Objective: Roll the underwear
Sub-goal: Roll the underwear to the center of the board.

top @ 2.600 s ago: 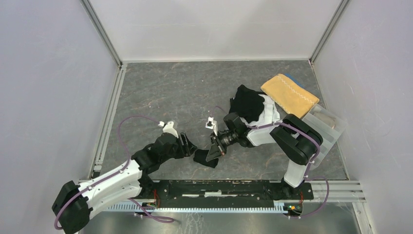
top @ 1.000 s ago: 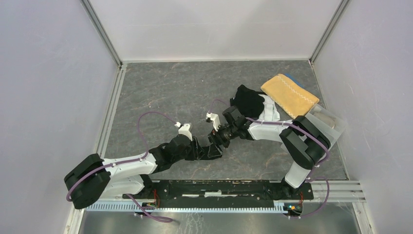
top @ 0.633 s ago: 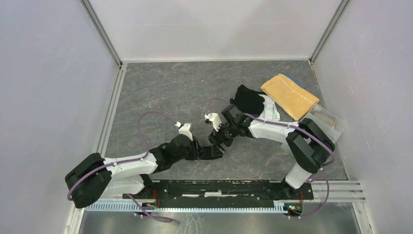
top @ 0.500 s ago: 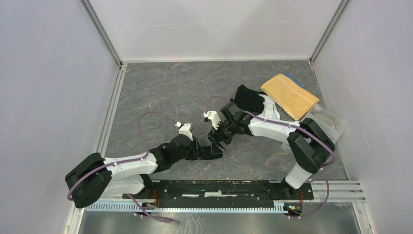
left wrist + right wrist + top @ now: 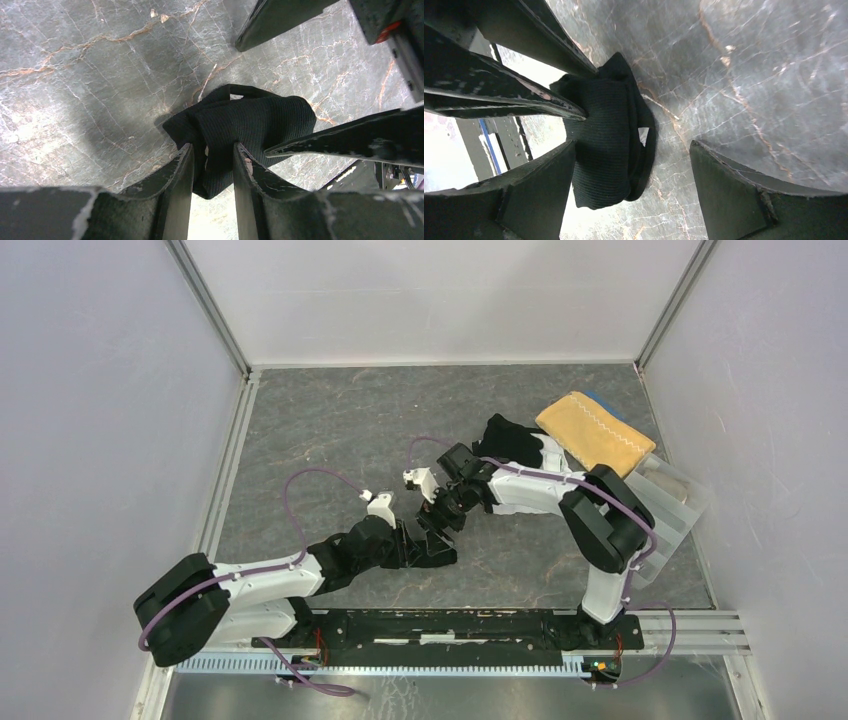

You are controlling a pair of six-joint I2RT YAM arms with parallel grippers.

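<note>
The black underwear point(image 5: 255, 125) lies bunched on the counter point(image 5: 75, 75), near the front middle. It looks like light, limp ribbed knit, likely to sag and unroll, so it is best held by its thick folded edge. The left claw point(image 5: 212, 148) is closing on that edge; the right claw point(image 5: 633, 145) hangs over it, spread apart.

Left wrist view, lower centre: black underwear point(image 5: 255, 120) near end hidden between left gripper point(image 5: 213, 148) fingers. Top view, right: garment pile point(image 5: 508, 440) partly behind right arm point(image 5: 530, 495); tray point(image 5: 680, 505) contents blurred.
</note>
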